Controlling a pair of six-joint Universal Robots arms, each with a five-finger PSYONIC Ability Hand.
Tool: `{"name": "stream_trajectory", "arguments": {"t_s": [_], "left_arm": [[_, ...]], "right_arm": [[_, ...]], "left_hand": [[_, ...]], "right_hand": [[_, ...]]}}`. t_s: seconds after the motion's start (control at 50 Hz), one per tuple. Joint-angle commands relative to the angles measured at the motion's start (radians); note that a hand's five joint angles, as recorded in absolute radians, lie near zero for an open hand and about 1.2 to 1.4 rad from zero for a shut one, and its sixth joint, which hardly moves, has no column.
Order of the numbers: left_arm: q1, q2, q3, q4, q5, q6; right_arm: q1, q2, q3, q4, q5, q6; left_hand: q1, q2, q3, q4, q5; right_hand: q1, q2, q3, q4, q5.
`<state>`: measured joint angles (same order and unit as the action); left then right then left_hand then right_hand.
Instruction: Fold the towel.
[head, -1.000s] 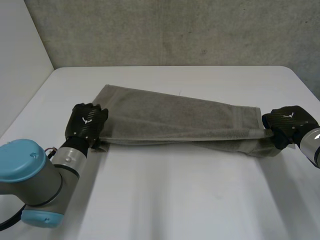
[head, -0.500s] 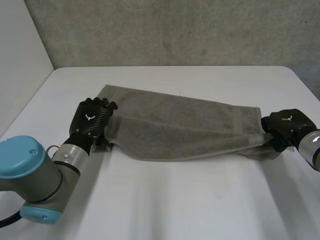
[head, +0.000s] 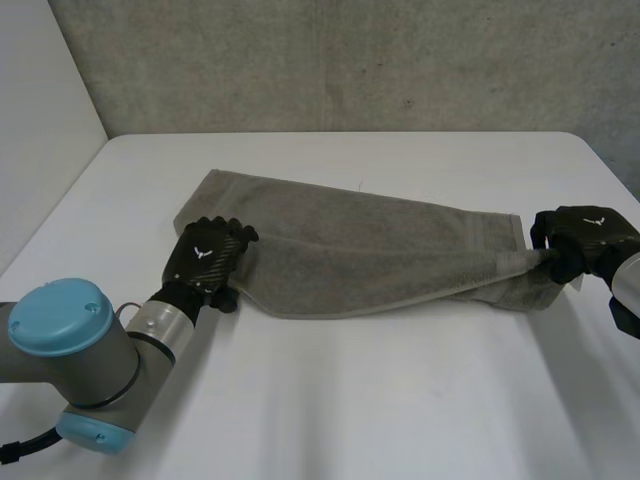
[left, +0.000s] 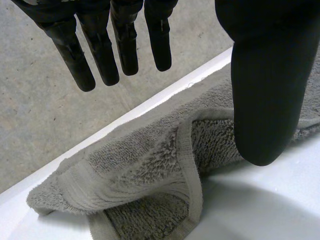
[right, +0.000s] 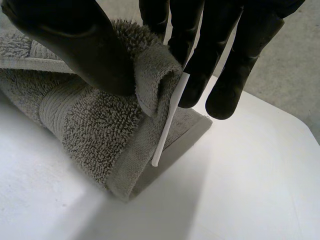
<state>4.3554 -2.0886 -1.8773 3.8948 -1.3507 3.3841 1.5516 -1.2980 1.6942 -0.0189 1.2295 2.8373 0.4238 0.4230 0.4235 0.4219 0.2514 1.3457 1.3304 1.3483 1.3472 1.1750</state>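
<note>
White worktop (head: 400, 400) carrying a grey towel (head: 370, 250), which appears doubled along its length and lies across the middle, between the two hands. Right hand (head: 580, 240): thumb and fingers pinch one bunched end, with a white label (right: 170, 120) beside the fingers. Left hand (head: 205, 262): fingers straight and spread, holding nothing, at the opposite end, where the hemmed corner lies turned over on itself. To do this step well, you would flatten that corner and match the hems before pressing the crease. Rough grey concrete wall (head: 350, 60) behind; pale side wall (head: 40, 100) at the robot's left.
</note>
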Motion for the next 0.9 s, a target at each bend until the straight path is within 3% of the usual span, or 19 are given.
{"name": "stream_trajectory", "arguments": {"t_s": [0.02,0.32,0.58,0.68,0.9], "left_arm": [[0.0,-0.025,0.024,0.003,-0.011,0.0],[-0.02,-0.13,0.125,0.001,-0.019,0.001],[-0.034,-0.157,0.213,-0.014,-0.206,0.009],[-0.031,-0.153,0.231,-0.049,-0.3,0.102],[-0.008,-0.111,0.202,-0.052,-0.315,0.192]], "right_arm": [[-0.005,0.0,-0.002,0.002,-0.002,-0.006],[-0.008,0.0,-0.004,0.002,-0.002,-0.006],[-0.047,-0.011,-0.024,0.007,-0.001,-0.004],[-0.048,-0.009,-0.028,0.01,0.001,-0.004],[-0.051,-0.012,-0.03,0.008,-0.001,-0.007]], "left_hand": [[0.072,0.072,0.072,0.073,0.069],[0.18,0.181,0.18,0.182,0.178],[0.215,0.216,0.216,0.217,0.213],[0.21,0.21,0.21,0.211,0.207],[0.204,0.204,0.204,0.206,0.201]], "right_hand": [[0.051,0.066,0.048,0.049,0.047],[0.051,0.066,0.048,0.049,0.047],[0.051,0.066,0.048,0.049,0.047],[0.051,0.066,0.048,0.049,0.047],[0.051,0.066,0.048,0.049,0.047]]}}
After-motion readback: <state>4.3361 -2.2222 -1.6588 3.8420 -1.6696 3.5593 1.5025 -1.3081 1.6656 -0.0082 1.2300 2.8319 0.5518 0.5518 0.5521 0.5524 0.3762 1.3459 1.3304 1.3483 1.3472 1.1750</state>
